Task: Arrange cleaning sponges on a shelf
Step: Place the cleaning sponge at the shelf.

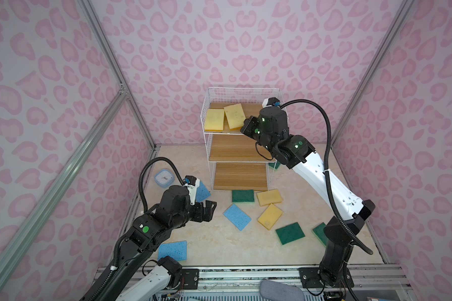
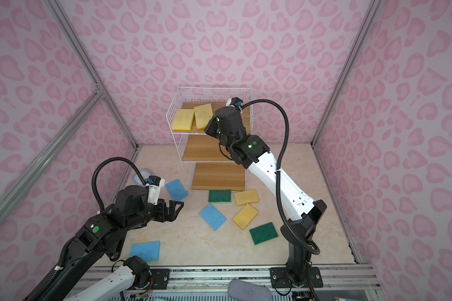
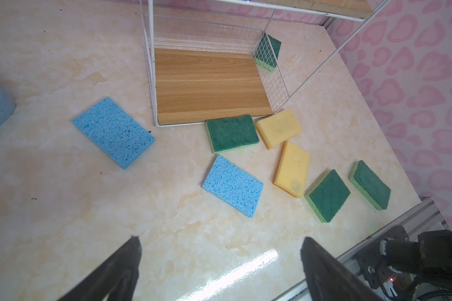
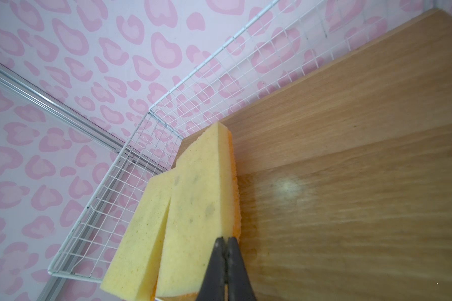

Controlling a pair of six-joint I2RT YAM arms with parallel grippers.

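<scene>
Shut tight on nothing, right gripper (image 4: 226, 238) with tips at the near edge of a pale yellow sponge (image 4: 198, 203) on the shelf's top board (image 4: 350, 156) — touching a second yellow sponge (image 4: 141, 234) by the wire side, bare wood opposite. Spread wide and empty, left gripper (image 3: 221, 239) above the floor (image 3: 63, 208). Scattered there — blue sponge (image 3: 232, 185), green sponge (image 3: 231, 133) just beside the shelf (image 1: 239, 148) front.
</scene>
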